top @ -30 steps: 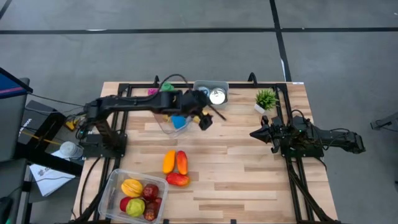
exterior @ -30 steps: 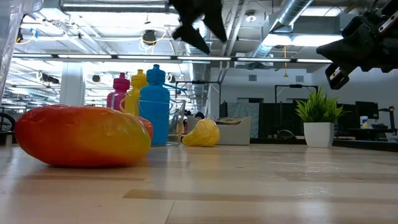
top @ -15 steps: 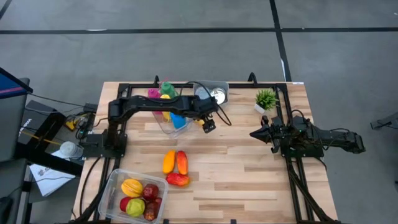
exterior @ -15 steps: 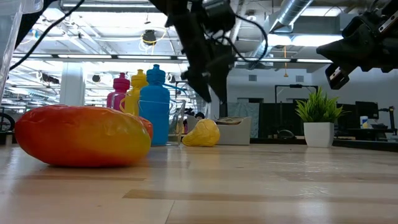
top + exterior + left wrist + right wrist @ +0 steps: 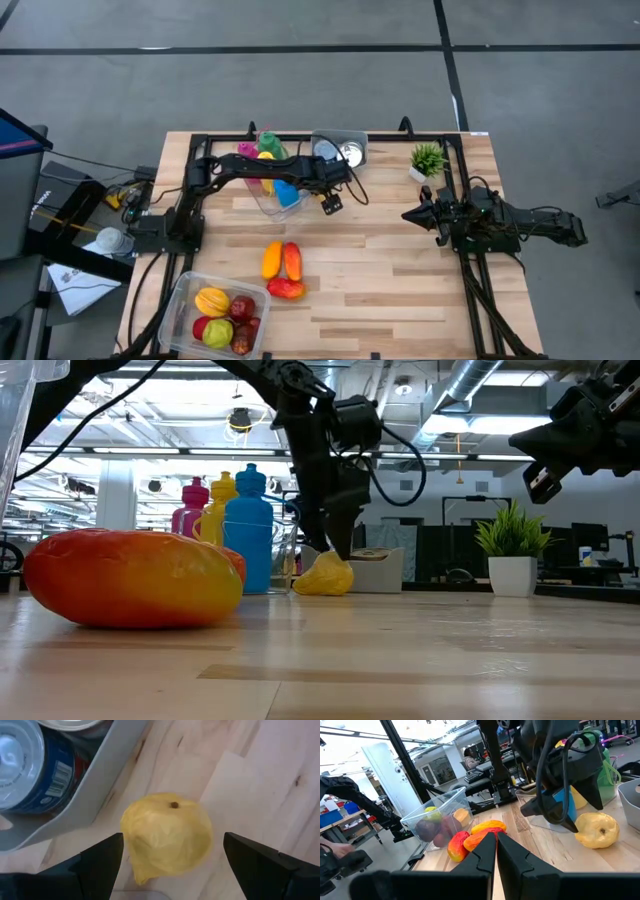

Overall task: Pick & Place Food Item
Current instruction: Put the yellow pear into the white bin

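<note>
Left gripper [image 5: 167, 865] spread wide, poised over yellow fruit [image 5: 167, 837], upper centre of high view beside grey bin [image 5: 95, 795]; nothing grasped yet. Right gripper [image 5: 408, 215] shut, empty, parked at right. Grasp, lift, transfer and placing all remain.

Yellow fruit on pale wood
Yellow pear [image 5: 167, 837], blue can [image 5: 30, 772], grey bin [image 5: 95, 785], pale wooden table [image 5: 260, 785], red-orange mango [image 5: 135, 580].

No words, brands or numbers can be read anywhere; only a barcode is seen on the blue can [image 5: 37, 785], its printed digits being too small to be made out.
</note>
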Controlling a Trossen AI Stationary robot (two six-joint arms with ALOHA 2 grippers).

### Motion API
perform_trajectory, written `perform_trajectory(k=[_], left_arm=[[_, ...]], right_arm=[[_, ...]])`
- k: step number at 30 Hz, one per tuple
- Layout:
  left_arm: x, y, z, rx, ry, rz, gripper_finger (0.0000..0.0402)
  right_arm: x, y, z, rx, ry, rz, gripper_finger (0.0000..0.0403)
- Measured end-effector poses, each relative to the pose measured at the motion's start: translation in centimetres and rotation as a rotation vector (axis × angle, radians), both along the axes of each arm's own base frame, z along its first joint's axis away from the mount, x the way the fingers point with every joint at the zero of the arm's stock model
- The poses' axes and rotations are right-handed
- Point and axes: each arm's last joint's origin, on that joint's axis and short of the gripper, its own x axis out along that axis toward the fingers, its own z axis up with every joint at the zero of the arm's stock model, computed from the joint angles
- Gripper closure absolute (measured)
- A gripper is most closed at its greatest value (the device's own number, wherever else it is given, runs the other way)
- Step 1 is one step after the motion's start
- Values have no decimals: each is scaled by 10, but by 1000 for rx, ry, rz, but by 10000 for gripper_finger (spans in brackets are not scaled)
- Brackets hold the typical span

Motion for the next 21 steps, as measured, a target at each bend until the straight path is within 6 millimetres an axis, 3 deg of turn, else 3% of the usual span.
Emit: perform_trajectory(k=[21], left_arm=[[5,-9,-12,-1,11,-37,126]], right_arm=[[0,0,0,0,0,0,390]])
